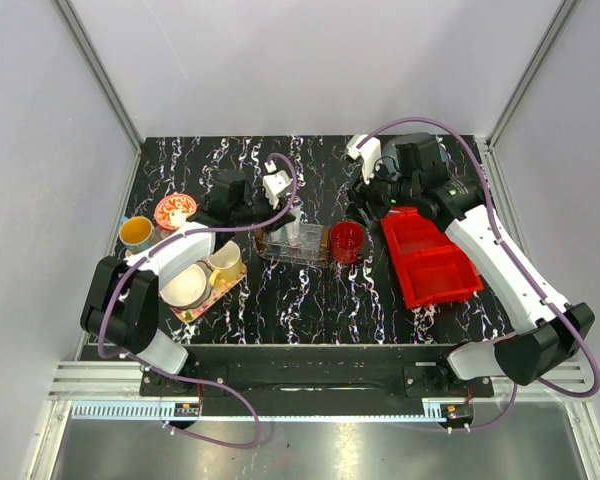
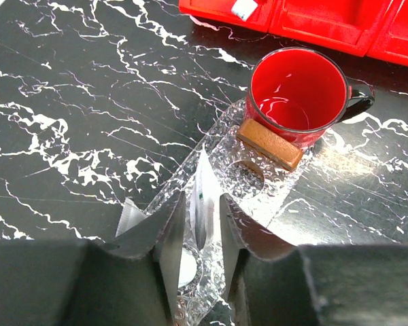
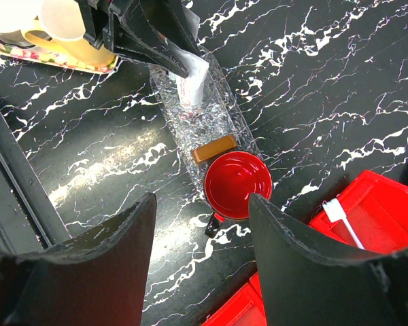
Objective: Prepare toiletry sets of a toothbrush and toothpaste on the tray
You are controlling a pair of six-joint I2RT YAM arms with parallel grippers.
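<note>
Looking through the left wrist camera, I see the left gripper (image 2: 200, 204) opening around a white toothpaste tube (image 2: 207, 180), its two fingers no longer pressed against both sides. The tube stands nearly upright with its crimped end up and its lower end down inside the clear tray (image 2: 255, 183). I cannot tell whether it touches the tray floor. A pale flat corner shows just left of the gripper finger, and I cannot say what it is.

The tray sits mid-desk, long side running left to right. A red mug (image 2: 296, 88) stands right up against the brown handle (image 2: 268, 144) at the tray's right end. Further right lies the red bin (image 3: 377, 204), and the toothbrush (image 3: 340, 219) rests inside it, well apart from the tray.

My right gripper (image 3: 202, 204) hangs with its fingers spread wide and nothing between them, above the black marbled desk (image 1: 310, 300); its wrist camera looks down on the mug and the near edge of the bin. On the left of the desk I see a flowery tray (image 3: 68, 62) with cups on it, just beside the left arm.
</note>
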